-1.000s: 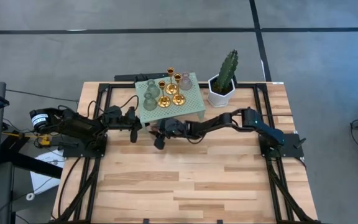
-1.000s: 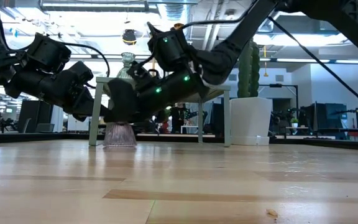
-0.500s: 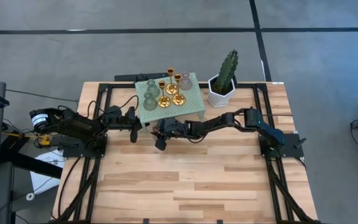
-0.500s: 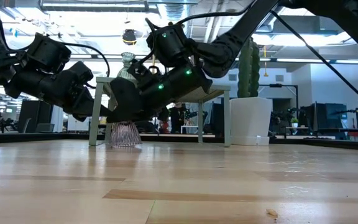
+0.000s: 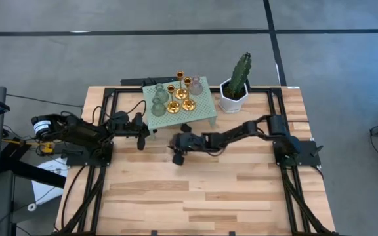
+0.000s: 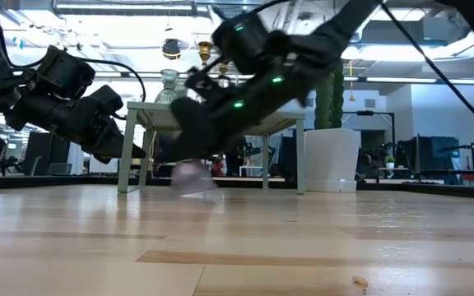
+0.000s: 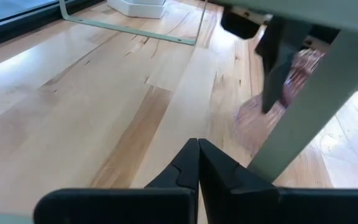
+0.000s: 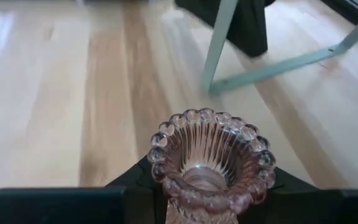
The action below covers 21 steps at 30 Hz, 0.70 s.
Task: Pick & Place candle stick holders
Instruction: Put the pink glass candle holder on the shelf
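The right gripper (image 5: 178, 156) clamps one pink holder (image 8: 207, 163) by its narrow neck, near the table (image 5: 241, 196) centre. It looks like ribbed glass: light, stiff, slippery, breakable. At twelve o'clock, the green stand (image 5: 202, 111) carries six holders. The left gripper (image 5: 141, 136) waits shut at nine o'clock.

ribbed pink glass holder (image 8: 207, 158), glossy wood table (image 5: 195, 190)

A light wooden table (image 5: 195, 190) made of butcher-block planks stands on a grey floor (image 5: 346, 65). Near its far edge sits a small pale green perforated stand (image 5: 202, 108) on thin legs. Just beside it, a white hexagonal pot (image 5: 232, 98) holds 1 upright green cactus (image 5: 240, 73).
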Each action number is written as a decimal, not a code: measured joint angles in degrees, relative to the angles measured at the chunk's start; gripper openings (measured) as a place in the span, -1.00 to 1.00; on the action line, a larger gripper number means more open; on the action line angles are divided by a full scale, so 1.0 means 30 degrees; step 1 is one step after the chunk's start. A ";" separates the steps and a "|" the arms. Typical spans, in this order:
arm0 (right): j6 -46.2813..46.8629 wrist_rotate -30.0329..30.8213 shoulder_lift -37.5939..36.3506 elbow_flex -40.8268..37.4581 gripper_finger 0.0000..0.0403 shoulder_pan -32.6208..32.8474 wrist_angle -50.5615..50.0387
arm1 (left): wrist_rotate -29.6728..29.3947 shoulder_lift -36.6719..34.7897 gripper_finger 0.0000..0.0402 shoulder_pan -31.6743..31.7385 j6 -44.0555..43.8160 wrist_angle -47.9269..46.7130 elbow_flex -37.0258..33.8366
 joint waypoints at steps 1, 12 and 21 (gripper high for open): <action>-0.0264 0.0131 -0.0390 -0.0636 -0.43 0.0139 0.0295 | -0.0007 0.0000 -0.98 0.0000 0.0000 0.0000 0.0000; 0.0453 0.1351 -0.4710 -0.5309 -0.43 0.0748 0.2213 | -0.0036 -0.0022 -0.97 0.0000 -0.0058 0.0011 0.0000; 0.0453 0.3340 -0.8226 -0.5627 -0.43 0.1889 -0.1785 | -0.0044 -0.0029 -0.97 0.0007 -0.0058 0.0015 0.0000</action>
